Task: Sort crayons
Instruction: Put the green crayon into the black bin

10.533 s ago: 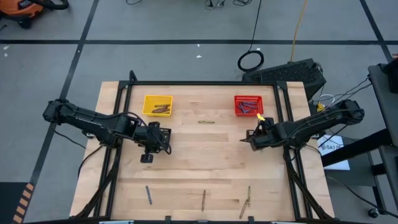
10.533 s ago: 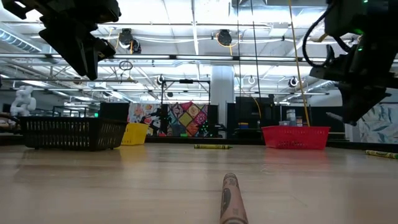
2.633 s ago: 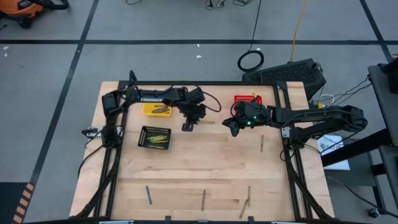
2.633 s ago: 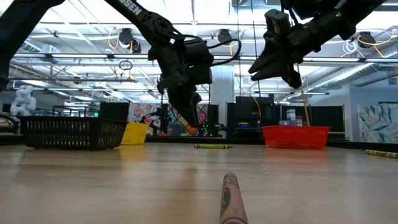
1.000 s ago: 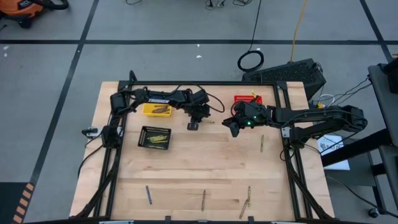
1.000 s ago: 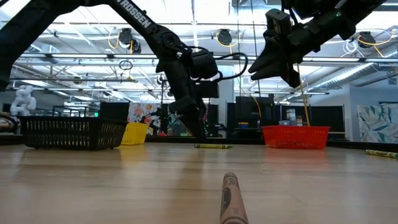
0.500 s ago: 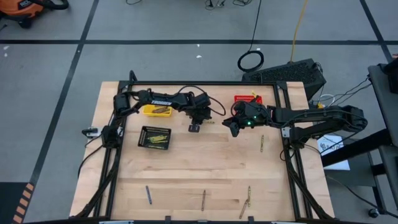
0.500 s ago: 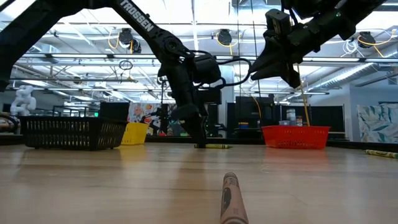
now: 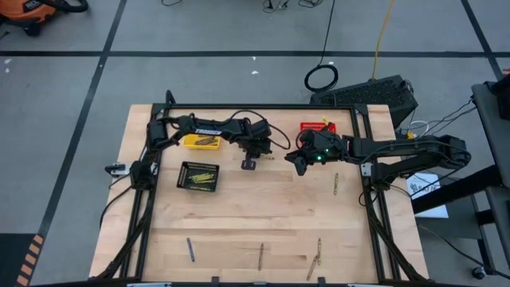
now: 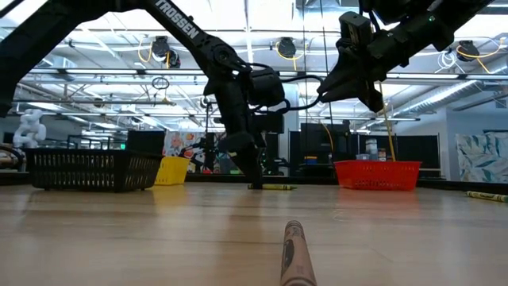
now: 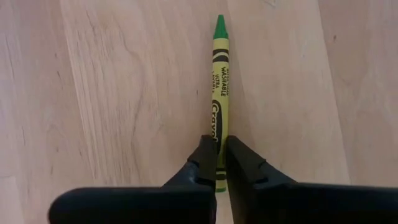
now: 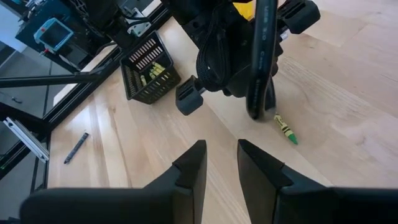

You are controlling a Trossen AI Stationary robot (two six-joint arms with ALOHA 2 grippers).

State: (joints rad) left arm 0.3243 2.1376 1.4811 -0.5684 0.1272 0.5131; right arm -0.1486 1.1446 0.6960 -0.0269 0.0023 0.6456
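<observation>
A yellow-green crayon (image 11: 221,81) lies flat on the table at the far middle (image 9: 268,156), its green tip toward the right edge. My left gripper (image 11: 216,148) is down at its blunt end and shut on it, also seen in the low view (image 10: 254,179). My right gripper (image 12: 219,152) hovers open above the table, right of the crayon (image 9: 292,165), with nothing between its fingers. More crayons lie in the black basket (image 9: 198,176). My left gripper pinches the yellow-green crayon between its two fingers, one on each long side, near the blunt end (image 11: 217,132). The fingers come steeply from above, slanting from the table's left. The crayon lies flat on the wood, its tip pointing away from the fingers.
A yellow basket (image 9: 199,140) sits far left, partly under my left arm, and a red basket (image 9: 317,132) far right. Loose crayons lie at the right (image 9: 335,184) and along the near edge (image 9: 190,249), (image 9: 260,256), (image 9: 316,259). One lies close to the low camera (image 10: 294,254).
My left gripper has come well down onto the yellow-green crayon and moved far across toward the table's right edge. The crayon lies where it was. My right arm has risen and moved across, and its gripper has opened.
</observation>
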